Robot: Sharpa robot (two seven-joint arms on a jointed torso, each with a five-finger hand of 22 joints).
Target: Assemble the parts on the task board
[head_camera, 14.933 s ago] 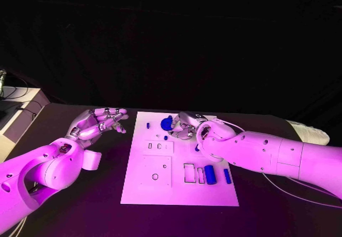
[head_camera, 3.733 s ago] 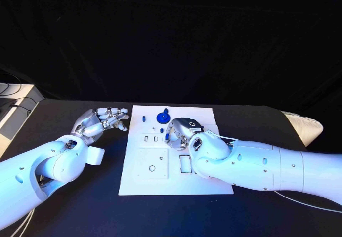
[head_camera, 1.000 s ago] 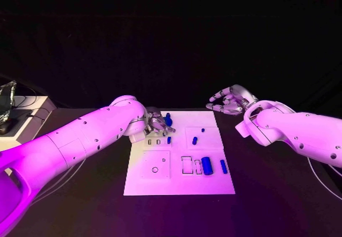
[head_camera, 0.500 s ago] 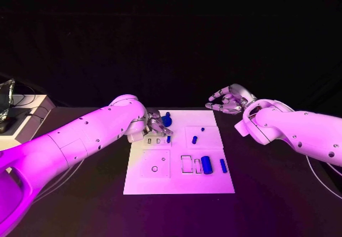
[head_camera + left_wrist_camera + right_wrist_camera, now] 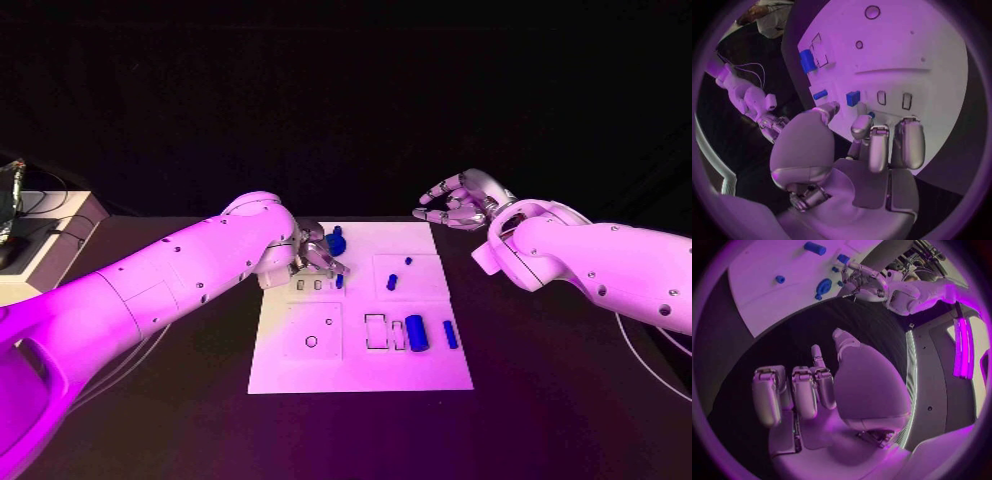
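The left robot hand [image 5: 315, 254] hangs over the far left corner of the task board [image 5: 361, 375], fingers curled down beside the blue gear-like part [image 5: 335, 241] standing there. Whether those fingers actually pinch anything cannot be told. In the left wrist view the fingertips [image 5: 862, 125] sit just beside a small blue block [image 5: 852, 98] near two slots.

The right robot hand [image 5: 459, 207] hovers off the board's far right corner, over the tabletop [image 5: 577, 400], fingers curled and holding nothing.

The left robot hand is plainly the nearer one to the corner parts. Toward the board's near edge lies a large blue cylinder [image 5: 417, 332], its long axis running near-to-far, with a thin blue bar [image 5: 450, 334] parallel beside it. About six blue pieces can be counted on the board.
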